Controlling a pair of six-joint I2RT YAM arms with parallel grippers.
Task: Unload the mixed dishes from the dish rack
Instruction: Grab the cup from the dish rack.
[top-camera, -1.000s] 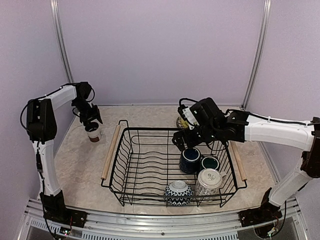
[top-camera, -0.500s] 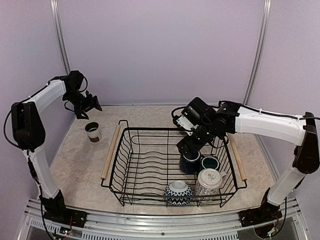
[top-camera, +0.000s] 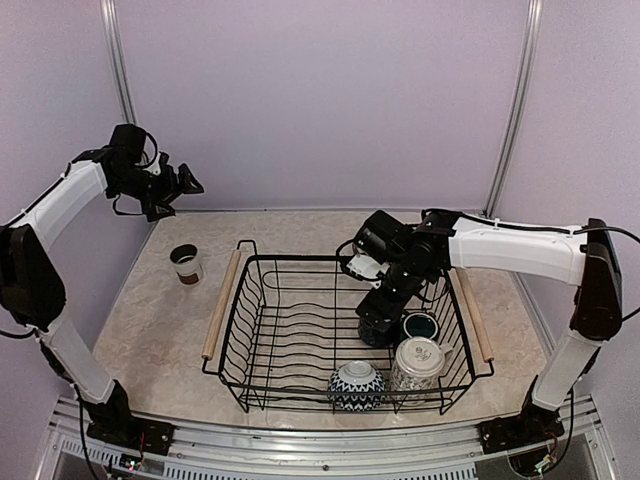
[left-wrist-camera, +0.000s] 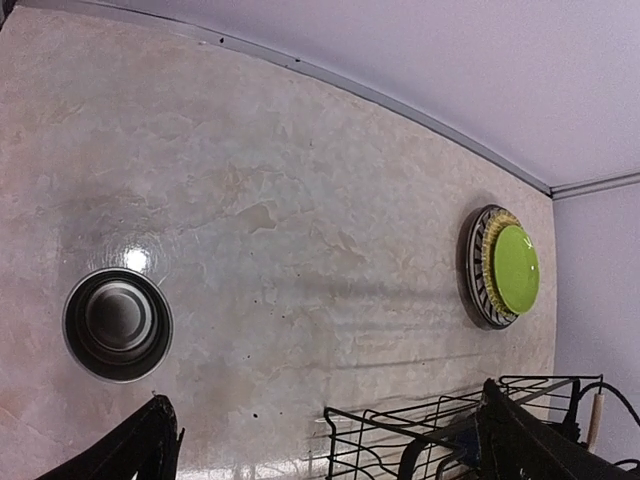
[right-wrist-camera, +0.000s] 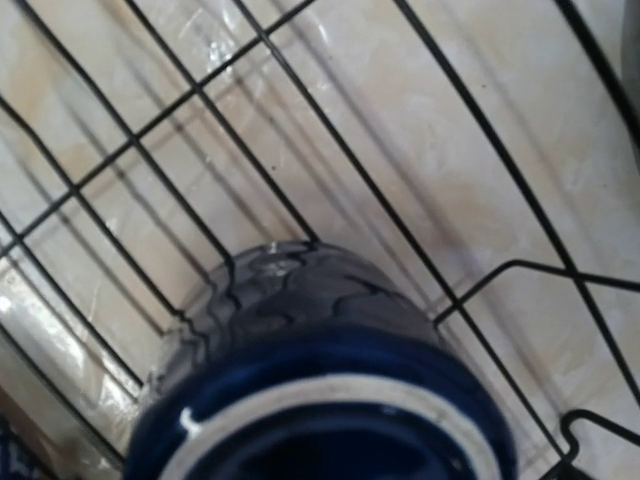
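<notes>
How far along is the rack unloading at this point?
Done: a cup and a stack of plates stand on the table outside the rack. In hand: the right pincer, open, is down over the dark blue mug, not yet closed on it; the left pincer is open and empty, up in the air. Left: that mug, the teal mug, the white cup and the patterned bowl, all in the rack.

Lilac walls (top-camera: 320, 100), marbled beige tabletop (top-camera: 160, 320)
</notes>
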